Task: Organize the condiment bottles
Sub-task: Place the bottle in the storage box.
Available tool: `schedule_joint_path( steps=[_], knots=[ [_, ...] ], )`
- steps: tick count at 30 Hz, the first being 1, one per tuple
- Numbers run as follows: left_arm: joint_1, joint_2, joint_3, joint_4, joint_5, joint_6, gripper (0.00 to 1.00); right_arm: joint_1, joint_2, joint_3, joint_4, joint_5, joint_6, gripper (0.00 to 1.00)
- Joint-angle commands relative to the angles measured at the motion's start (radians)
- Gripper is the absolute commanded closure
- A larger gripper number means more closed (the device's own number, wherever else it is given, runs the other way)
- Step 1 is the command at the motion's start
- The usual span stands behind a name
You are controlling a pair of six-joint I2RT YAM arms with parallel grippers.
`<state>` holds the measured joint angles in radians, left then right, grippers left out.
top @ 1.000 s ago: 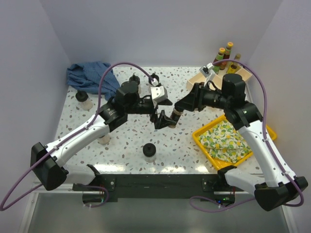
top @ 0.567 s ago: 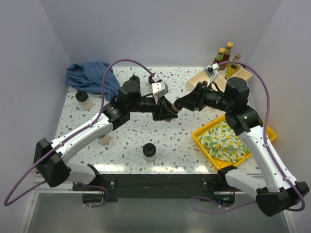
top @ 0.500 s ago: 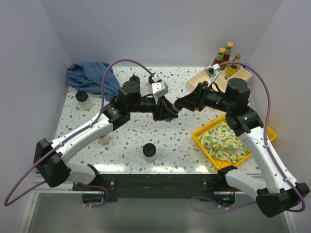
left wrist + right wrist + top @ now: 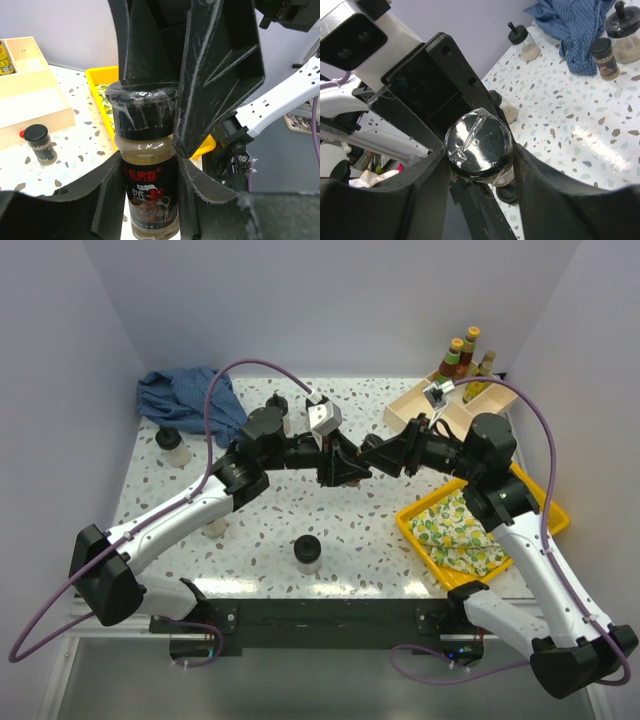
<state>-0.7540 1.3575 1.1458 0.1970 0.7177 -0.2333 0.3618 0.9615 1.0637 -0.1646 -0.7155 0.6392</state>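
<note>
**Spice bottle gripped by both hands at mid-surface**

From the overhead camera I see my left hand (image 4: 338, 466) and right hand (image 4: 368, 462) meeting tip to tip above the middle of the speckled surface (image 4: 260, 530), with the spice bottle (image 4: 352, 473) caught between them. It is off the surface.

On the left wrist camera the spice bottle (image 4: 146, 170) stands upright. It has a black cap under crinkled clear film, pale powder below it, and a dark label. My left fingers (image 4: 107, 200) press against the labelled body on both sides, so that hand is clamped on it. The right hand's fingers come in from above and flank the cap.

The right wrist camera looks straight onto the cap (image 4: 479, 145), and my right fingers (image 4: 540, 190) touch it on either side, so this hand is clenched on the same bottle.

Other bottles:
- A black-lidded jar (image 4: 308, 552) stands alone near the front edge.
- Another jar (image 4: 172, 445) stands at the left, below the blue cloth (image 4: 185, 395).
- A tiny dark shaker (image 4: 38, 143) stands just beside the beige divided tray (image 4: 30, 100).
- Three slim sauce bottles (image 4: 462, 352) stand upright at the far end of that tray.

A yellow tray (image 4: 415, 525) lined with a lemon-print cloth lies at the right, under my right arm.
</note>
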Motion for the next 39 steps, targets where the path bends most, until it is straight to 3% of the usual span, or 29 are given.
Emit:
schedule_joint_path(
  steps=[1, 2, 3, 4, 5, 8, 10, 17, 21, 25, 29, 34, 39],
  knots=[
    [-0.004, -0.021, -0.017, 0.062, 0.006, -0.008, 1.0, 0.002, -0.047, -0.042, 0.135, 0.04, 0.059, 0.57],
    [-0.004, -0.023, -0.018, 0.061, 0.006, -0.009, 1.0, 0.002, -0.05, -0.048, 0.157, 0.044, 0.071, 0.63],
    [-0.004, -0.021, -0.02, 0.061, 0.008, -0.009, 0.99, 0.002, -0.052, -0.056, 0.195, 0.045, 0.082, 0.8],
    [-0.002, -0.023, -0.023, 0.056, 0.008, -0.012, 0.91, 0.003, -0.049, -0.065, 0.21, 0.048, 0.097, 0.9],
    [-0.002, -0.023, -0.024, 0.055, 0.005, -0.012, 0.62, 0.003, -0.049, -0.068, 0.224, 0.053, 0.103, 1.0],
    [-0.002, -0.031, -0.032, 0.021, -0.037, -0.011, 0.0, 0.002, -0.035, -0.054, 0.241, 0.135, 0.079, 1.0],
    [-0.004, -0.044, -0.05, -0.017, -0.101, 0.011, 0.0, 0.002, -0.012, -0.004, 0.208, 0.226, 0.004, 1.0],
    [-0.004, -0.126, -0.107, -0.195, -0.337, 0.09, 0.0, 0.002, 0.245, 0.2, 0.117, 0.765, -0.3, 1.0],
    [-0.002, -0.182, -0.109, -0.343, -0.506, 0.143, 0.0, -0.027, 0.411, 0.297, 0.201, 1.214, -0.467, 1.0],
    [-0.004, -0.315, -0.22, -0.335, -0.627, 0.172, 0.0, -0.109, 0.56, 0.374, 0.237, 1.382, -0.452, 1.0],
    [-0.002, -0.399, -0.285, -0.326, -0.71, 0.175, 0.0, -0.147, 0.643, 0.355, 0.382, 1.514, -0.536, 1.0],
    [-0.004, -0.452, -0.316, -0.309, -0.715, 0.166, 0.0, -0.199, 0.772, 0.354, 0.579, 1.617, -0.634, 1.0],
    [-0.005, -0.456, -0.32, -0.297, -0.622, 0.131, 0.0, -0.276, 0.959, 0.478, 0.575, 1.613, -0.599, 1.0]
  ],
)
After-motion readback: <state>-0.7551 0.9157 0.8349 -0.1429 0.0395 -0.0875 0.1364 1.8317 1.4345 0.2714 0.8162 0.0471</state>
